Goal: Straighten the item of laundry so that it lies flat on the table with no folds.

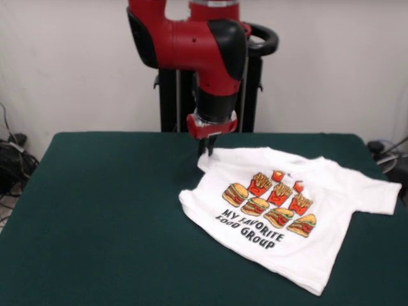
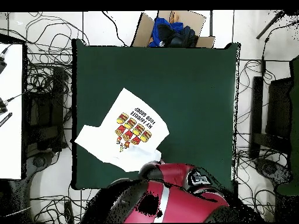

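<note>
One item of laundry [image 1: 287, 213], a small white short-sleeved T-shirt, lies printed side up on the single dark green counter [image 1: 95, 217]. In the front view it occupies the right half of the counter, with one sleeve reaching toward the right edge. The print comprises rows of orange-red burgers, fries and drinks above the black text "MY FAVORITE FOOD GROUP". The body is spread mostly flat; the sleeve and shoulder region nearest the arm appears bunched or folded, and the exact fold cannot be resolved. The long axis of the shirt runs diagonally across the counter: in the front view the collar end points toward the far edge of the counter and the hem toward the near edge, slightly left. In the overhead view the shirt [image 2: 125, 131] sits in the lower left portion of the counter [image 2: 193, 87], turned at an angle to the counter edges. One red and black arm [image 1: 204, 44] descends over the far edge of the shirt. Its pincer [image 1: 208, 148] stands at the far left corner of the fabric, closed and touching it; whether it is gripping the cloth cannot be told. In the overhead view the arm [image 2: 169, 195] hides the pincer.
</note>
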Robot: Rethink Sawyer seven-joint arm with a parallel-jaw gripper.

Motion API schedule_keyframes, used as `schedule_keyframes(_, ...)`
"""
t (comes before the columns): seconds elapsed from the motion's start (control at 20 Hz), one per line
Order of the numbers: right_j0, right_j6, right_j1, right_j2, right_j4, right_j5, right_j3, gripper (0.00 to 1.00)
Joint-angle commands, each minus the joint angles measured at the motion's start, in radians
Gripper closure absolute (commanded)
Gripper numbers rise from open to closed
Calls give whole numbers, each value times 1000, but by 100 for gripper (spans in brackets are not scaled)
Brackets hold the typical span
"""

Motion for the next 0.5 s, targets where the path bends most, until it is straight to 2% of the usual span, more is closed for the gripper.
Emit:
schedule_keyframes(0.05,33,112,57,-31,62,276,-108,100)
schedule_keyframes(0.5,31,127,57,3,38,365,-139,100)
